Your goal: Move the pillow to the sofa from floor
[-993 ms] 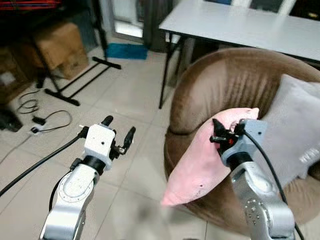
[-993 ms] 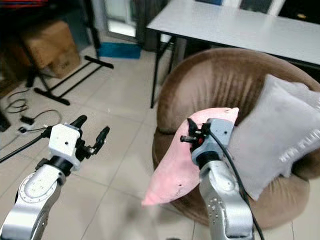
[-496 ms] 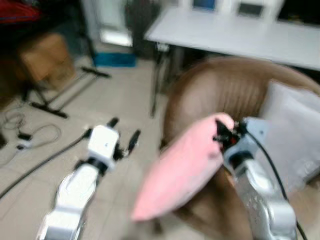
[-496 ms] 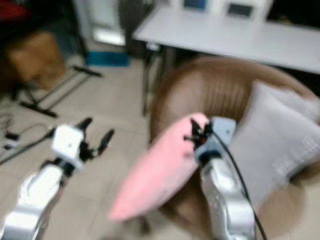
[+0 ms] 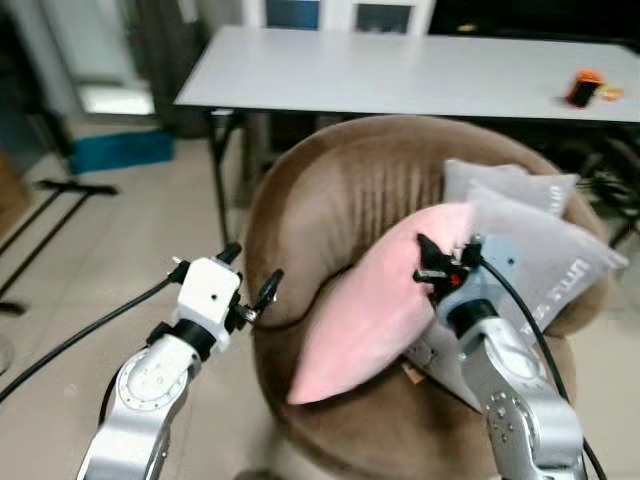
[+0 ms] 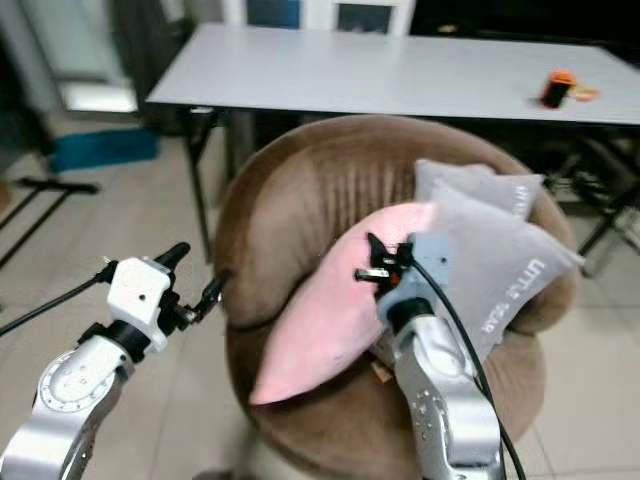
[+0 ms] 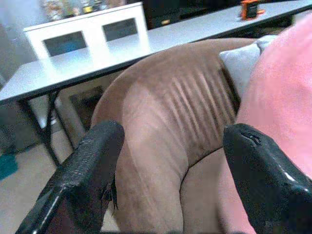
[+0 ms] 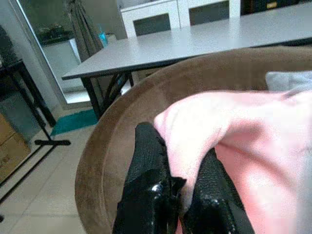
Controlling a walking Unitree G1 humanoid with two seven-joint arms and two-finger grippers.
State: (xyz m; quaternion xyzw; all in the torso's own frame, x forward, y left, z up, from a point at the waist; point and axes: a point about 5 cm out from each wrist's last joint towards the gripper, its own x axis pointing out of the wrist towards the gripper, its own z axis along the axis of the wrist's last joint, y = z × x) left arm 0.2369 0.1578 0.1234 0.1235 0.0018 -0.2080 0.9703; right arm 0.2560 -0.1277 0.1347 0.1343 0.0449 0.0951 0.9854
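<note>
i'm holding my right gripper [image 5: 432, 266] up over the seat of the round brown velvet sofa chair [image 5: 330, 190], its two black fingers [image 8: 146, 161] pinching tight on a top corner of the soft pink pillow [image 5: 375, 305]. the pillow is hanging slantwise from that grip, its lower end drooping over the front of the seat and its upper end held up clear of the chair's back, off the tiled floor [image 5: 90, 260]. my left gripper [image 5: 250, 283] is hovering just beside the chair's left arm, fingers [image 7: 92, 161] spread wide apart with nothing between them, pointing at the brown backrest. just behind the pink pillow, two grey square cushions [image 5: 545, 255] are propping against the right side of the backrest, the front one touching the pink fabric. farther back, a long pale grey table on black legs [image 5: 400, 75] is standing behind the chair, and a small orange and black object [image 5: 583, 88] is sitting on its far right end.
</note>
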